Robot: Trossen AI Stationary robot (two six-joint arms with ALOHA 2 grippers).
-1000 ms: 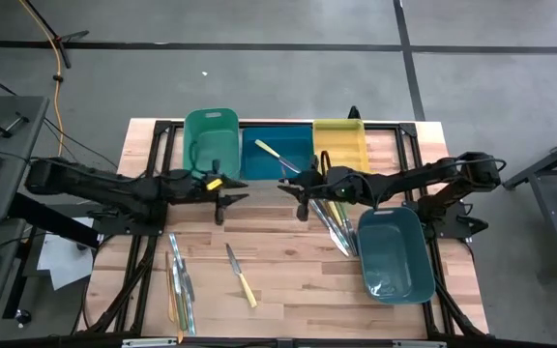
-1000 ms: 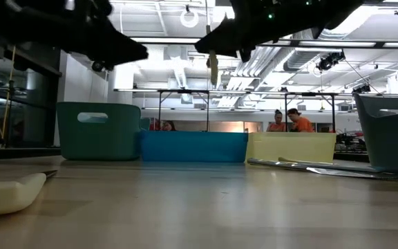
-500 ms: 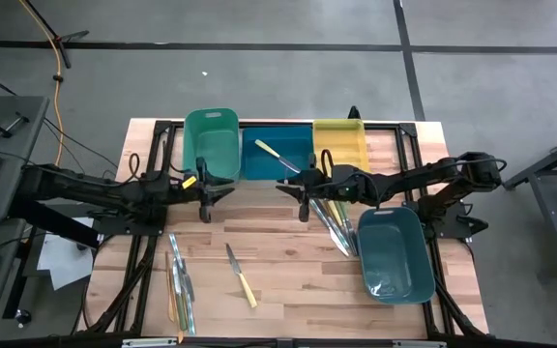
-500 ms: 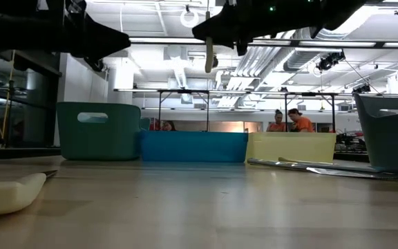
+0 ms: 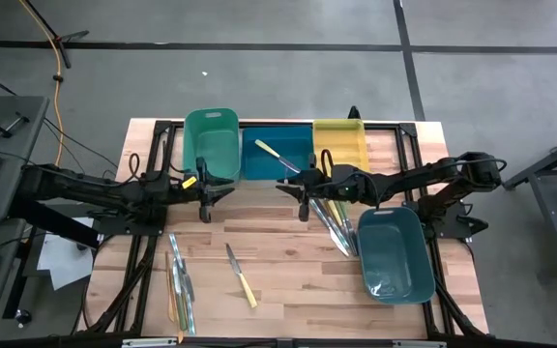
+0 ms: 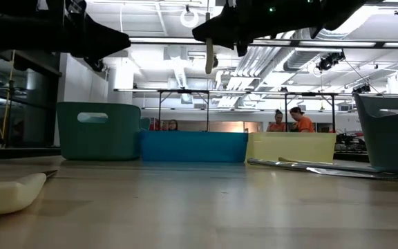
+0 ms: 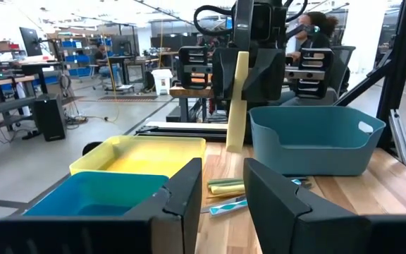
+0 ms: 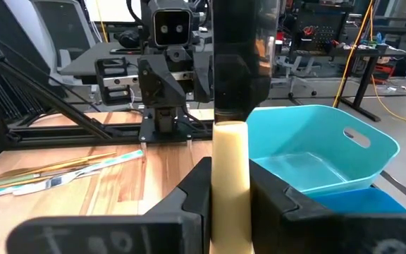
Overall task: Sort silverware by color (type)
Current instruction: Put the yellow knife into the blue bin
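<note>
Above desk (image 5: 278, 256) centre, near blue bin (image 5: 277, 155), I see pale yellow utensil (image 7: 237, 99) hanging upright, pinched in right hand (image 5: 303, 190). Left hand (image 5: 211, 192) part-open, holding nothing, near green bin (image 5: 212, 142).

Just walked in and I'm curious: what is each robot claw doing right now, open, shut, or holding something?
Left claw: open, holding nothing, near the green bin.
Right claw: shut on a pale yellow utensil, held upright above the table.
</note>
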